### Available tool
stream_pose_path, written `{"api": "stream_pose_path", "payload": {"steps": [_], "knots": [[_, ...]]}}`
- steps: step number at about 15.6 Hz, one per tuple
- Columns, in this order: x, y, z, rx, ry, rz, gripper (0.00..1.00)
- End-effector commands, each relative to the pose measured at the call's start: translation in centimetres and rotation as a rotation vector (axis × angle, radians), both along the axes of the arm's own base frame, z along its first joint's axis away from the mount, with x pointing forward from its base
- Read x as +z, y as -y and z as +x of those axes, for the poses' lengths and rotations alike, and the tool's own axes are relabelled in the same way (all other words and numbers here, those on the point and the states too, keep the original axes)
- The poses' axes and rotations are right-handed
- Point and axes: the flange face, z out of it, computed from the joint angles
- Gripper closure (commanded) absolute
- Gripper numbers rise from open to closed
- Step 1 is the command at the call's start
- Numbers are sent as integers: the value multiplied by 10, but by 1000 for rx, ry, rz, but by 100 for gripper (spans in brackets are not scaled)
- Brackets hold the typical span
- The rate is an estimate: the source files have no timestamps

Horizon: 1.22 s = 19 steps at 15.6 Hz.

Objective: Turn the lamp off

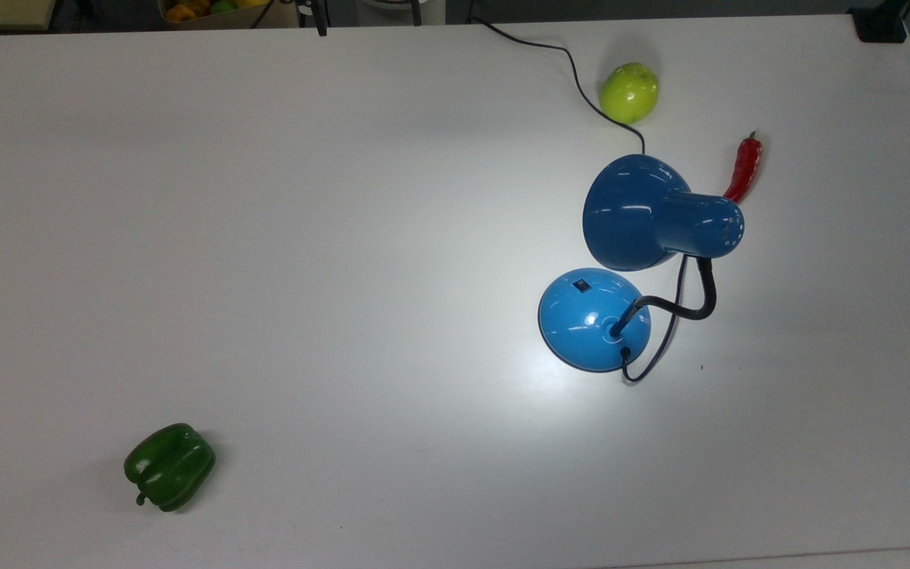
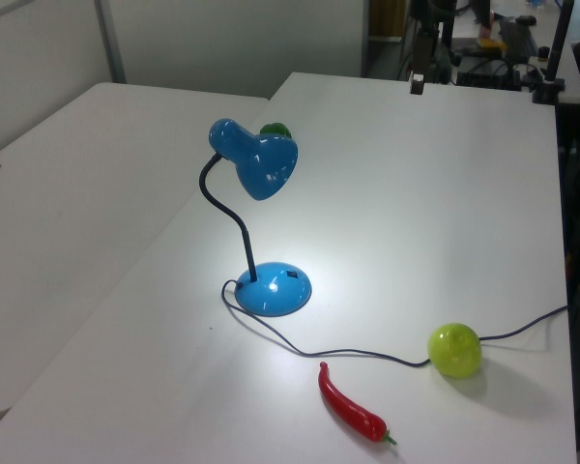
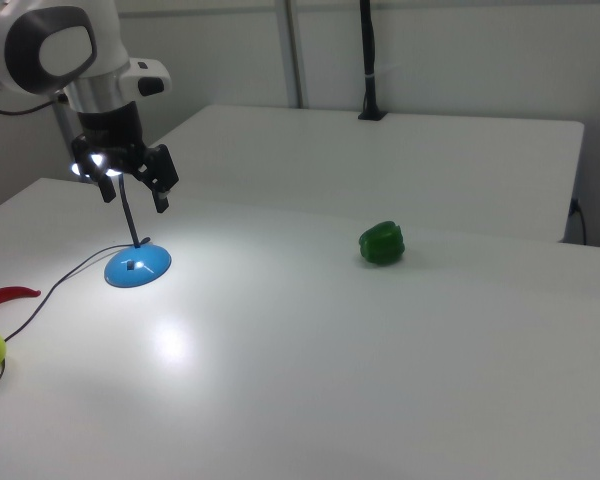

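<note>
The white worktop (image 1: 344, 237) takes up nearly the whole scene, with a bright pool of light on it, so the lamp (image 1: 637, 261) is on. In the top view the lamp stands right of centre: the cone shade (image 1: 633, 213) sits above the round base (image 1: 593, 320) in the frame, joined by a curling black gooseneck (image 1: 696, 304). The cord (image 1: 565, 63) trails off to the upper edge.

In the right view the arm comes in at the upper left of the frame, and its end effector (image 3: 135, 185) hangs in the air with the two fingers (image 3: 163, 180) spread wide and holding nothing. The base (image 3: 137, 266) only seems to lie directly below it, well apart, at the left of the frame. The end effector is at about the shade's height, in front of the glow.

The switch (image 1: 581, 285) is a small black rocker on the upper-left slope of the dome in the top view, on the side away from the gooseneck. As I judge it, the coming move is across to the lamp, then down onto that switch, keeping clear of the neck rising beside it.

Smaller things lie about: a green pepper (image 1: 169, 466) at the top view's lower left, an apple (image 1: 629, 92) beside the cord at upper right, and a red chilli (image 1: 744, 170) just right of the shade.
</note>
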Motion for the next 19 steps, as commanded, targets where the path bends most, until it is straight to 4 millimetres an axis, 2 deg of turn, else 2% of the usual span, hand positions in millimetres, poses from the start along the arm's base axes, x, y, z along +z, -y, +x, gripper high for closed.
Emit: {"api": "stream_pose_path", "payload": {"steps": [1,13,15,17,19], "knots": [[0,-4,1,17,6,-9,0],[1,-3,1,26,5,-7,0],[1,-1,1,23,5,4,15],[1,-2,1,25,5,5,35],[-1,-4,2,22,1,18,45]]}}
